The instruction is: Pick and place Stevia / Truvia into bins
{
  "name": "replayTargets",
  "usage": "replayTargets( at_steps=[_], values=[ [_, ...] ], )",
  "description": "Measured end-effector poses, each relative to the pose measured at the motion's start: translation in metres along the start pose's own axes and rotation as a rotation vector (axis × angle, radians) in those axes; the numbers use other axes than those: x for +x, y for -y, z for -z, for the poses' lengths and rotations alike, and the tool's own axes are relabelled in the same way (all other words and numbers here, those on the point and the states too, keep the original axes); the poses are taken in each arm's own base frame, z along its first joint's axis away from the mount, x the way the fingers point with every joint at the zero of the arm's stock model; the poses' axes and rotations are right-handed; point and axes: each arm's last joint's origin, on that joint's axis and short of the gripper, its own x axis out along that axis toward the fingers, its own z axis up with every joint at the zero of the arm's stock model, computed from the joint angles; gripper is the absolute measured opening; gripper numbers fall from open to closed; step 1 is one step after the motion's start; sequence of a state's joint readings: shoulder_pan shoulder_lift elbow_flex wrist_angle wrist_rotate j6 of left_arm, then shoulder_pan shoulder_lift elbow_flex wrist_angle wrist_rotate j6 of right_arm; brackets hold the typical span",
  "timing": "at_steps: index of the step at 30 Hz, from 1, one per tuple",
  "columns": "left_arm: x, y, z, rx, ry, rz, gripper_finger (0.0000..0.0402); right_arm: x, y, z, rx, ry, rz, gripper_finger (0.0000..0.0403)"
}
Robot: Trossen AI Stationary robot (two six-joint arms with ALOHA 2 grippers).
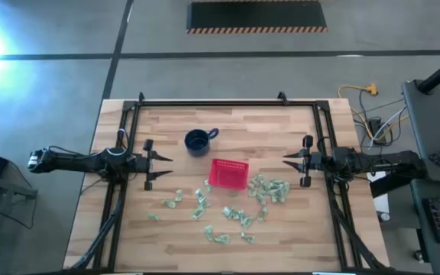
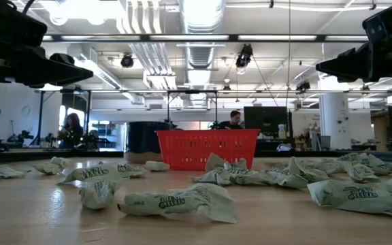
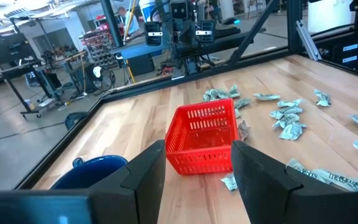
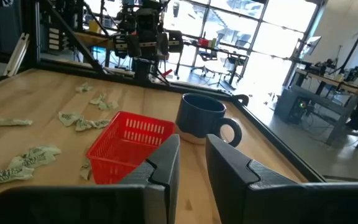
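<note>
The red basket sits near the middle of the wooden counter, with the dark blue mug just beside it on the far side, handle pointing toward the right arm. The Stevia sachets lie crumpled and scattered across the near half of the counter: a dense cluster just beside the basket on the right arm's side, a looser spread in front of it and toward the left arm. From the low view none show inside the basket (its lattice looks see-through there).

The left gripper hovers above the counter at the left edge, aimed at the basket, its fingers partly open and holding nothing. The right gripper hovers at the right edge, facing inward, its fingers standing only a narrow gap apart with nothing between them. Both are well apart from the sachets.

Beyond the counter, two people sit in the room behind.
</note>
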State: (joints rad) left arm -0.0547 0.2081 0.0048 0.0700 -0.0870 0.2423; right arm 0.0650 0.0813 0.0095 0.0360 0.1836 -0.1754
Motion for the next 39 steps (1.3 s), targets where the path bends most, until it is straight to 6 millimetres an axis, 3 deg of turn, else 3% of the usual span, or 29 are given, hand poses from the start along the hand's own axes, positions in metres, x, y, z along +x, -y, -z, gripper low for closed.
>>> replayTargets(
  at_steps=[13,23,29,36,39],
  values=[
    [0.000,0.000,0.000,0.000,-0.001,0.000,0.0167,0.000,0.000,0.000,0.000,0.003,0.001,0.0068],
    [0.000,-0.001,-0.006,-0.006,0.061,-0.015,0.0167,0.000,0.000,0.000,0.523,0.005,-0.003,0.0068],
    [-0.002,-0.005,-0.021,-0.145,0.224,-0.013,0.0167,0.000,0.000,0.000,0.511,0.003,-0.003,0.0068],
    [-0.003,-0.005,-0.024,-0.175,0.254,-0.015,0.0167,0.000,0.000,0.000,0.410,0.004,-0.001,0.0068],
    [-0.003,-0.005,-0.025,-0.183,0.265,-0.013,0.0167,0.000,0.000,-0.001,0.522,0.005,-0.001,0.0068]
  ],
)
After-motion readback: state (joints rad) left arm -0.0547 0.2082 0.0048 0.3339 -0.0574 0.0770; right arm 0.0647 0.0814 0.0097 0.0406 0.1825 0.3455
